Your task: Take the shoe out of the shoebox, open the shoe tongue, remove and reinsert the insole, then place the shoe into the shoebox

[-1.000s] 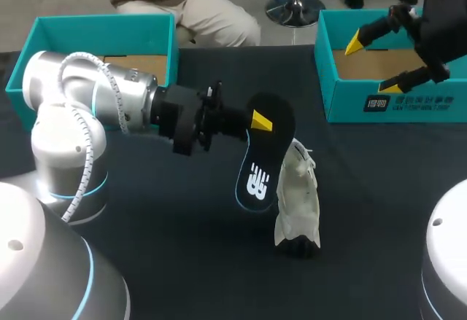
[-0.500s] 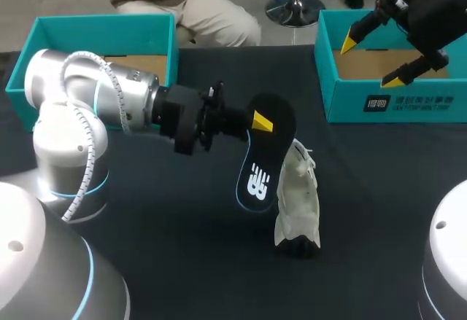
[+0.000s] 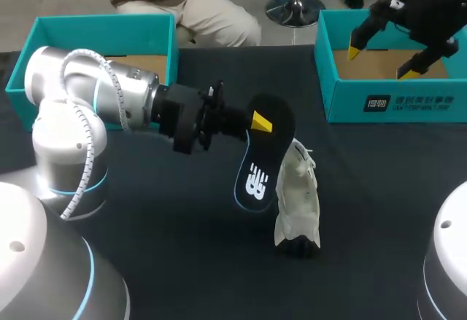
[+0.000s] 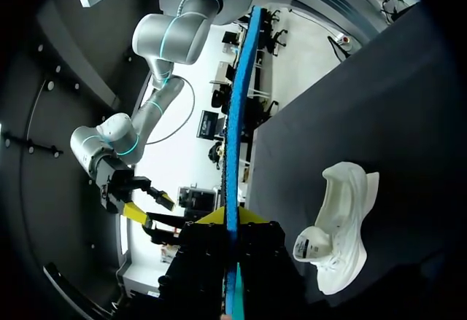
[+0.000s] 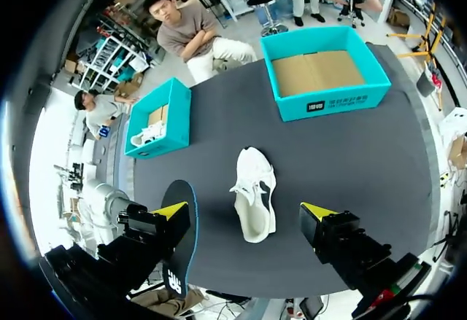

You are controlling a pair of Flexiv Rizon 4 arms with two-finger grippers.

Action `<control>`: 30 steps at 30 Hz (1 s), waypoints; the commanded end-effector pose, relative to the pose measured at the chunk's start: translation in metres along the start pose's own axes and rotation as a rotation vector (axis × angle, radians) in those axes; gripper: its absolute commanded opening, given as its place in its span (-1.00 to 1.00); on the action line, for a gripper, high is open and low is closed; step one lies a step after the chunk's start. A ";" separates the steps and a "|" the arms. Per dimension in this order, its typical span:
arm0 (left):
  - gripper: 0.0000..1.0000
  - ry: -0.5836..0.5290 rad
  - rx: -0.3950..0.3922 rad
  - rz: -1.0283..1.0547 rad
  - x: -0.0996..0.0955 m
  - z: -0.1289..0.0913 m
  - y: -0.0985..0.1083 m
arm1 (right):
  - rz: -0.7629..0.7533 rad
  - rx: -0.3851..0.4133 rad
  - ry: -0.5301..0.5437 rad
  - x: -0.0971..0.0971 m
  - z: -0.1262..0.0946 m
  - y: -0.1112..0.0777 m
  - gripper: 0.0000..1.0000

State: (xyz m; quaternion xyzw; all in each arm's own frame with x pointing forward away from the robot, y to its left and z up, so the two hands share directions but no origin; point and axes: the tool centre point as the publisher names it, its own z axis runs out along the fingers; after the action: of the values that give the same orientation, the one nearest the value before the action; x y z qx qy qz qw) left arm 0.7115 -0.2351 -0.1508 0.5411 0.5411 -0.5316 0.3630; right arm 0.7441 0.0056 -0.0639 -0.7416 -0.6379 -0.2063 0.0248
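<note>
Left gripper (image 3: 260,123) pinching black insole (image 3: 267,165), right gripper (image 3: 381,62) spread wide

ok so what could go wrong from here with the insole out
The left claw grips the insole at one end only, so it may swing or slip on the way in. The shoe lies free on the table while the open right claw is up over the shoebox; pushing the insole in could shove the shoe away.
</note>
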 end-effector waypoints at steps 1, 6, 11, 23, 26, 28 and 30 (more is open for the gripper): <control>-1.00 0.006 0.009 -0.003 0.000 0.001 0.002 | -0.045 -0.009 -0.040 0.000 -0.007 -0.007 1.00; -1.00 0.012 0.016 -0.007 0.000 0.003 0.002 | -0.126 -0.031 -0.049 -0.005 -0.012 -0.012 1.00; -1.00 0.018 0.020 -0.010 0.001 0.003 0.000 | -0.186 -0.035 -0.067 -0.007 -0.017 -0.016 1.00; -1.00 0.031 0.022 -0.016 0.003 0.005 -0.007 | -0.221 -0.032 -0.077 -0.005 -0.033 -0.020 1.00; -1.00 0.032 0.024 -0.016 0.003 0.006 -0.008 | -0.235 -0.016 -0.067 -0.005 -0.036 -0.020 1.00; -1.00 0.033 0.025 -0.016 0.003 0.006 -0.009 | -0.250 0.003 -0.064 -0.003 -0.039 -0.020 1.00; -1.00 0.035 0.027 -0.014 0.002 0.007 -0.010 | -0.256 0.011 -0.067 -0.003 -0.040 -0.021 1.00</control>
State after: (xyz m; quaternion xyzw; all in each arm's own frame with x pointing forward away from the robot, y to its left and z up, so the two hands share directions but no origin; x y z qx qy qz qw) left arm 0.7018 -0.2390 -0.1528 0.5508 0.5430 -0.5333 0.3424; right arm 0.7072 -0.0065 -0.0373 -0.6610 -0.7264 -0.1866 -0.0240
